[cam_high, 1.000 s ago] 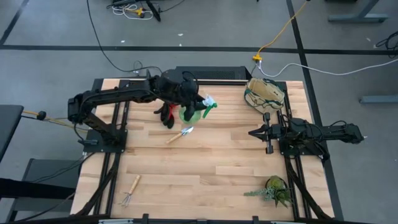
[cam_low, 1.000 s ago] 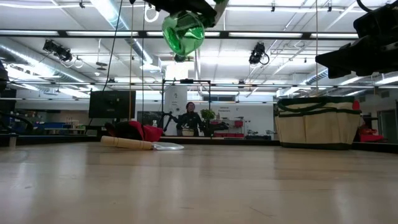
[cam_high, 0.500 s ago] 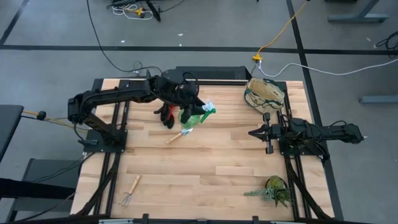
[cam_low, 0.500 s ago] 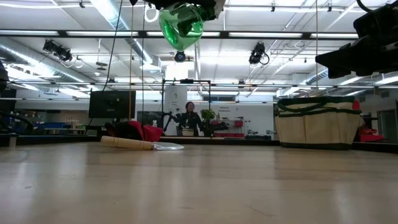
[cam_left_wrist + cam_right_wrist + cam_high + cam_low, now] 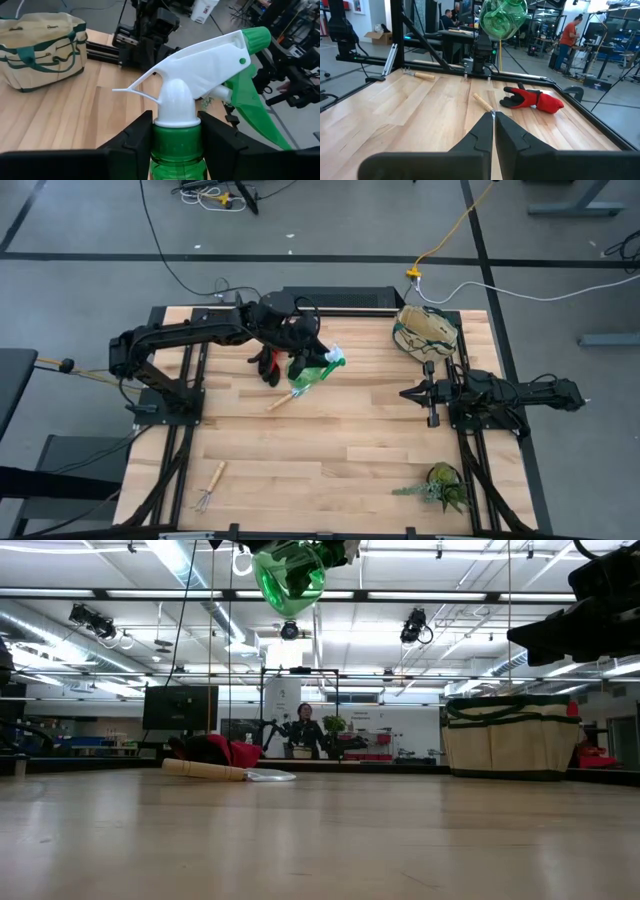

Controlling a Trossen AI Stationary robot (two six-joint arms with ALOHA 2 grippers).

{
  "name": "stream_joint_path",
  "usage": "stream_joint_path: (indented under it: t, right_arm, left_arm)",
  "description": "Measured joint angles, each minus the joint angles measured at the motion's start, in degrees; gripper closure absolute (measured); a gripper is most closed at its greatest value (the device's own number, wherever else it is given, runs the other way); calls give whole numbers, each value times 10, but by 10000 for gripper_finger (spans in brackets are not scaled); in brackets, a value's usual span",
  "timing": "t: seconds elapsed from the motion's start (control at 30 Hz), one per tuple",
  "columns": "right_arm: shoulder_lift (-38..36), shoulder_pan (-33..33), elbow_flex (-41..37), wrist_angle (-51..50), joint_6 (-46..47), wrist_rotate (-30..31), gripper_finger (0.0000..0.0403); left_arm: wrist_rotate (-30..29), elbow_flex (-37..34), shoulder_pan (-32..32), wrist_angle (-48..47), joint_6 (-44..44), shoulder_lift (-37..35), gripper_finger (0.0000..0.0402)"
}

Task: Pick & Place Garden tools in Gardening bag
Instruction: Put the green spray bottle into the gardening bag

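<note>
Your left tool [image 5: 175, 137] grips the green spray bottle [image 5: 312, 370] by its neck, lifted above the trowel [image 5: 290, 396], so next carry it across to the gardening bag [image 5: 426, 330]; your right tool [image 5: 493, 131] waits closed beside that bag.

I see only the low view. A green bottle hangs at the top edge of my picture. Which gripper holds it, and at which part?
Observer: The left gripper holds the green spray bottle by its neck, just under the white trigger head.
Operator: I do not see the rake. Where is it?
Observer: The rake lies on the left arm's side of the table, at the corner farthest from the gardening bag.
Operator: And the right gripper?
Observer: The right gripper is shut and holds nothing; it waits beside the bag.
</note>
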Motion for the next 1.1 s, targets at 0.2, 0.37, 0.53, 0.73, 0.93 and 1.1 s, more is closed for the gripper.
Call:
stream_joint_path:
  t: [0.2,0.37,0.53,0.73,0.93,1.1]
  right_arm:
    - [0,0,0,3,0,0,380]
    - [0,0,0,6,0,0,380]
    - [0,0,0,20,0,0,380]
    - [0,0,0,84,38,24,380]
    - [0,0,0,163,137,93,380]
    - [1,0,11,172,129,106,380]
  left_arm:
    - [1,0,0,0,-12,0,260]
    - [1,0,0,0,-12,-1,259]
    - [1,0,0,0,-12,-1,260]
    - [1,0,0,0,-16,-1,257]
    - [1,0,0,0,-15,-1,260]
    - [2,0,0,0,-16,-1,258]
